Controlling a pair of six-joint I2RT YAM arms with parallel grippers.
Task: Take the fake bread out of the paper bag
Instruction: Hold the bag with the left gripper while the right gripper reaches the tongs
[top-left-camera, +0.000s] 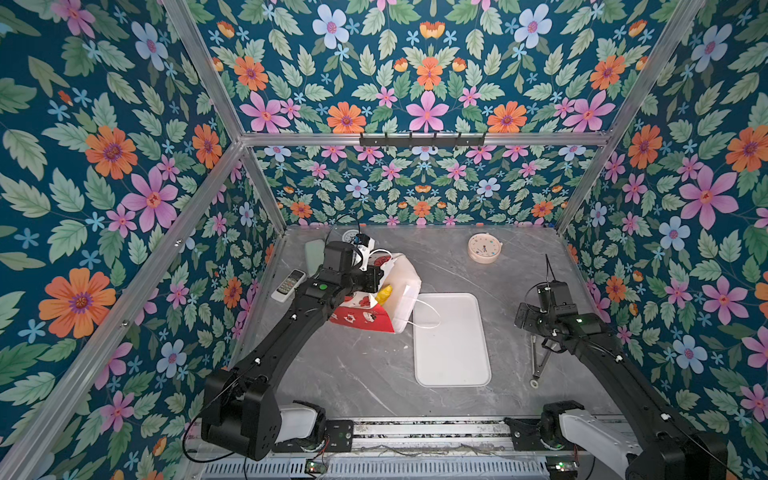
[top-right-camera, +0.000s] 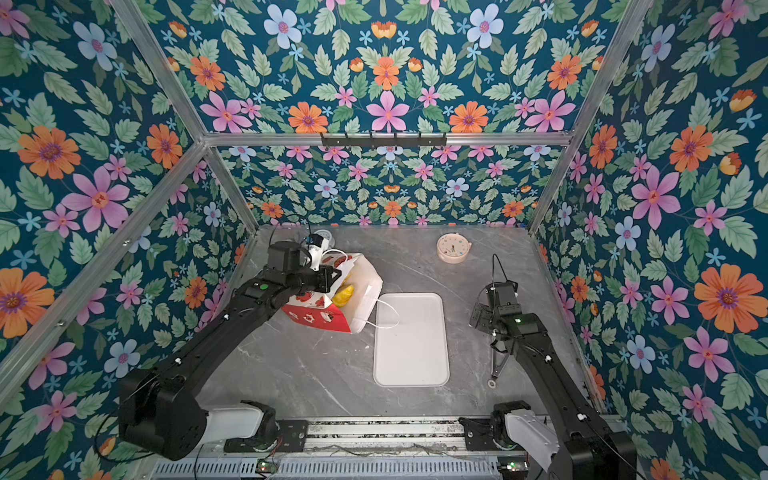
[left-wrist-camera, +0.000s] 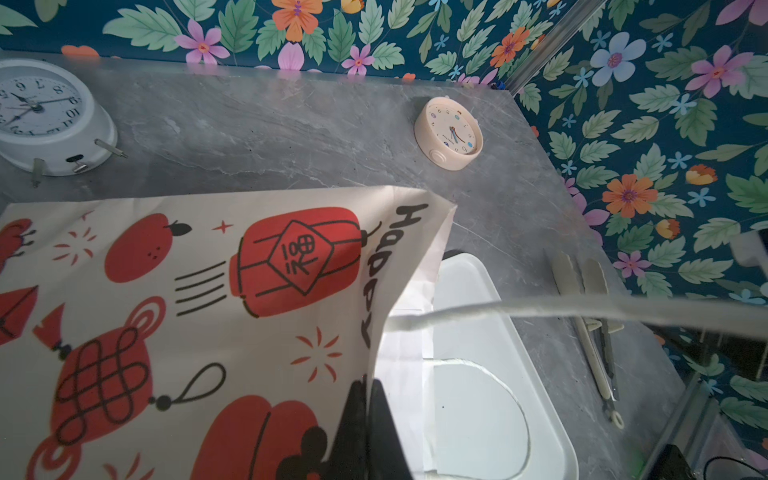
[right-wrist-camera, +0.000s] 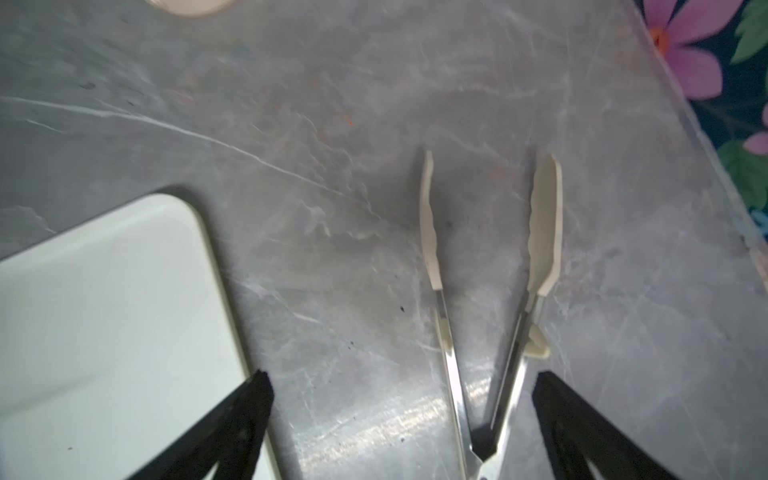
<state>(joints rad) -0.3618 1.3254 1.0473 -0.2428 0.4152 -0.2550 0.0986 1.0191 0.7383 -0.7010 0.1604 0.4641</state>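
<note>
top views, paper bag (top-left-camera: 365, 318): left of centre on the table (top-left-camera: 365, 382), touching the white tray (top-left-camera: 451, 338) at its far-left corner, mouth tipped toward the tray.
top views, fake bread (top-left-camera: 384, 293): one yellow piece shows in the bag's mouth in both top views. You can't see the rest. None is on the tray.
top views, left gripper (top-left-camera: 376, 280): at the bag's rim, jaws hidden here.
top views, right gripper (top-left-camera: 524, 323): right side, well apart from the bag, over the tongs (top-left-camera: 534, 357).
left wrist, left gripper (left-wrist-camera: 368, 388): fingers pressed together, pinching the bag's printed wall at its edge.
left wrist, cord handle (left-wrist-camera: 540, 306): loose, strung across above the tray.
right wrist, right gripper (right-wrist-camera: 403, 376): fingers spread wide either side of the tongs, seemingly touching nothing.
right wrist, tongs (right-wrist-camera: 428, 232): flat on the table, arms spread, tips empty.
risk, bag: you're pinching thin paper. Pull hard and it tears, or the bag tips and bread spills off-tray.
risk, handle: the loose cord could snag whatever you send into the mouth.
risk, tongs: grip too near the hinge and the tips may not close. Glossy bread likely slips.
</note>
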